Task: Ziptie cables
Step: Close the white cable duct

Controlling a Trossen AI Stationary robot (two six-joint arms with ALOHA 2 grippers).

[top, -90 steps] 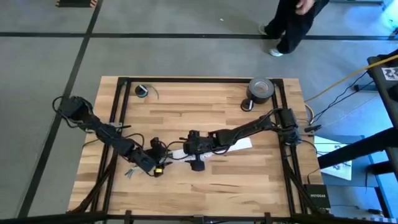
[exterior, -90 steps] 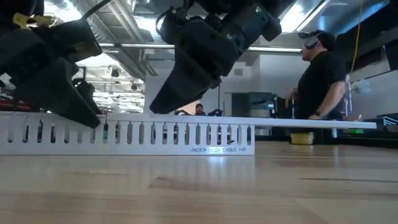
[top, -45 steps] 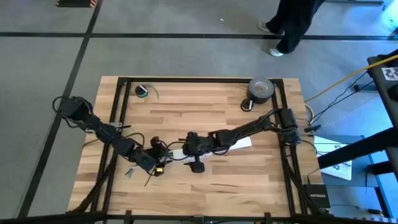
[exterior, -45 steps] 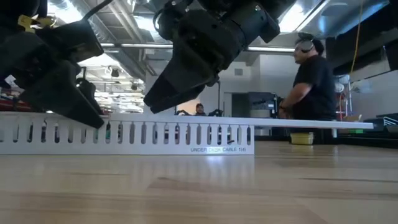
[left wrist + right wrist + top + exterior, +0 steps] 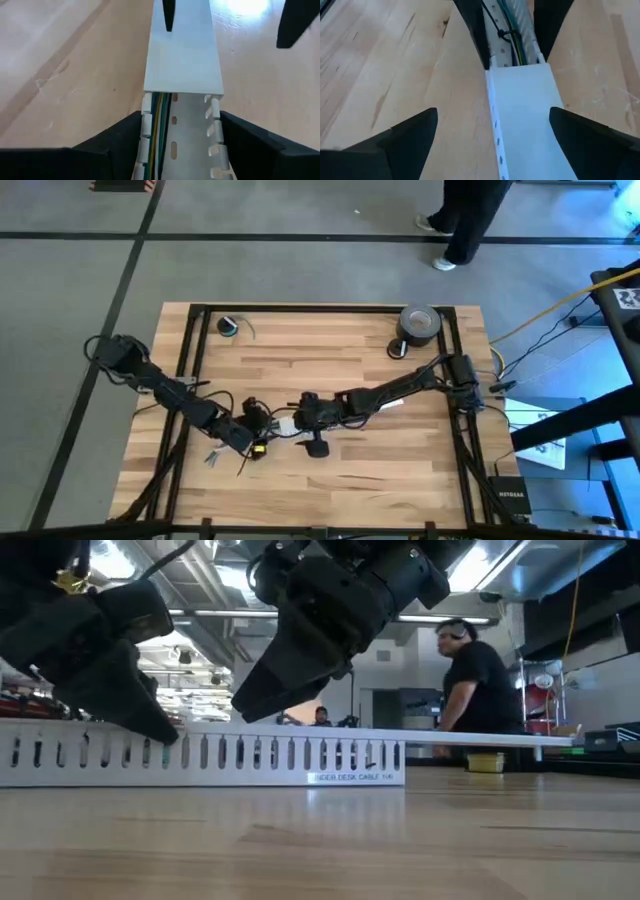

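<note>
The duct (image 5: pixel 200 755) has slid slightly left. Left tool (image 5: pixel 175 145) straddles its open end, where the cables (image 5: pixel 161 120) and ziptie (image 5: pixel 499 31) lie mid-desk; right tool (image 5: pixel 492 130) gapes over the lid (image 5: pixel 525 115). Fastening remains.

The high camera looks straight down on the whole surface (image 5: pixel 330 480). The low one sits at surface height, level, facing the room. Each wrist camera looks closely along the white slotted duct (image 5: pixel 182 60), which all views share.

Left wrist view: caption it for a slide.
Left gripper straddles a white slotted duct with cables inside.
</note>
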